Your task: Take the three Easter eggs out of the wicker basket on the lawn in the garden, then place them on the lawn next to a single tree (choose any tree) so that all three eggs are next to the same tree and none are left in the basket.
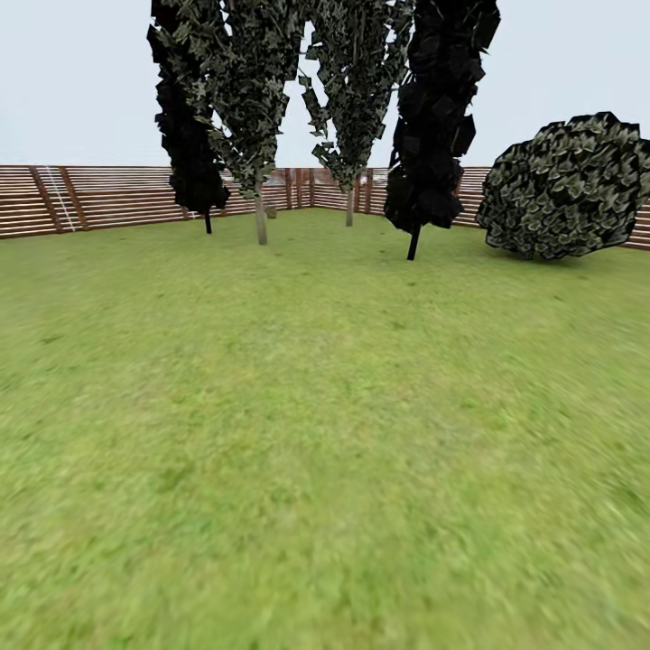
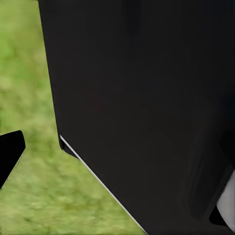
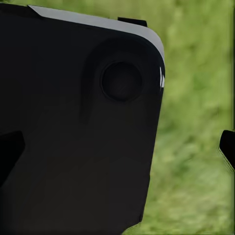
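The Easter eggs are out of view, but what looks like the wicker basket is far off by the fence. The lawn stretches wide and green ahead of me. Two slim trees with pale trunks stand at its far end, one tree to the left and another nearer the fence corner. In the right wrist view my right gripper is open, its dark fingertips at the picture's two edges and nothing between them. In the left wrist view, one fingertip of my left gripper sits far out to the side over grass, so it looks open and empty.
Two near-black columnar trees flank the pale-trunked ones. A round dark bush sits at the back right. A brown slat fence closes the yard. My own black body blocks much of both wrist views.
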